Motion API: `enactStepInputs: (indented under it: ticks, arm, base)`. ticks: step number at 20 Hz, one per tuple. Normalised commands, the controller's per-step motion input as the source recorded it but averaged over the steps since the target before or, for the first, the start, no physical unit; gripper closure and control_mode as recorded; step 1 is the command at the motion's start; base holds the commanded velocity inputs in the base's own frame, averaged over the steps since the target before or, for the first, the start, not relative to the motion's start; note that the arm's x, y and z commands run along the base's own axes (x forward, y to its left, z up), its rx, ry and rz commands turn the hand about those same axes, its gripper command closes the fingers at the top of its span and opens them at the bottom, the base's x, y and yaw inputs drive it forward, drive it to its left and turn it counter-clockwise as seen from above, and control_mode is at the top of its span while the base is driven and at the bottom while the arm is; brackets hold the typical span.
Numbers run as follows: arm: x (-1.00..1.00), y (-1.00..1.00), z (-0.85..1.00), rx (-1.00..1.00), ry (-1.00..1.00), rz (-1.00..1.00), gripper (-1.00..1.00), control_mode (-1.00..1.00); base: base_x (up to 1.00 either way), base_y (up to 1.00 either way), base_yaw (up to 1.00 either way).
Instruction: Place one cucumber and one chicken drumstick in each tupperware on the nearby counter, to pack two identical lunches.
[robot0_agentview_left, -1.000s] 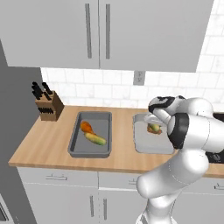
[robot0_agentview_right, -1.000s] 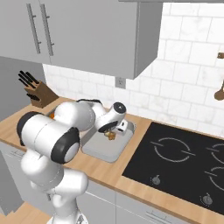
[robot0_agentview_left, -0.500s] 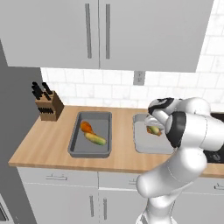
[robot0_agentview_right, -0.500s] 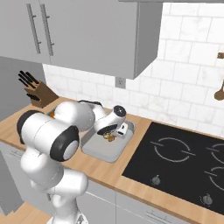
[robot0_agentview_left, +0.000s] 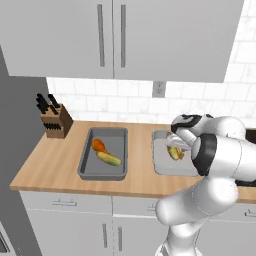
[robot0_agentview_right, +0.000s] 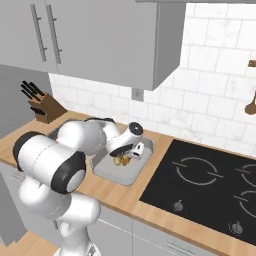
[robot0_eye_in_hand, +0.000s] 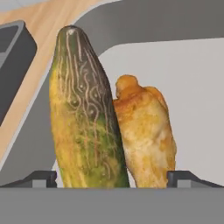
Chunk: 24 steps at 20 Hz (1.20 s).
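From my remote station, nearest the hand: the right tupperware (robot0_agentview_left: 162, 167) holds a cucumber (robot0_eye_in_hand: 85, 118) and a drumstick (robot0_eye_in_hand: 146, 135), lying side by side and touching. My gripper (robot0_eye_in_hand: 112, 177) hangs just over them with its jaws spread wide, one tip on each outer side of the pair, gripping nothing. The near ends of both foods are cut off at the bottom of the hand view. Farther along the counter (robot0_agentview_left: 50, 165), the left tupperware (robot0_agentview_left: 87, 167) holds the other drumstick (robot0_agentview_left: 99, 145) and cucumber (robot0_agentview_left: 109, 159). The arm hides part of the right tupperware in both base views. A second ago the jaws were nearly closed.
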Motion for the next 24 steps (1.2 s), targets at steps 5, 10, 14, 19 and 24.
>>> enactStepInputs:
  ticks: [5, 10, 14, 19, 24]
  arm:
    - [-0.3, 0.22, -0.01, -0.03, -0.01, 0.05, -1.0, -1.0]
    - [-0.65, 0.01, 0.26, 0.0, -0.09, 0.05, -1.0, -1.0]
    - [-1.0, 0.0, 0.68, 0.0, -0.3, 0.08, -1.0, -1.0]
    - [-1.0, 0.01, 0.86, 0.0, -0.27, 0.07, -1.0, -1.0]
    - [-0.95, 0.44, 0.94, 0.05, -0.14, 0.1, -1.0, -1.0]
  base:
    - [0.0, 0.0, 0.0]
    - [0.0, 0.0, 0.0]
    - [0.0, 0.0, 0.0]
    - [0.0, 0.0, 0.0]
    - [0.0, 0.0, 0.0]
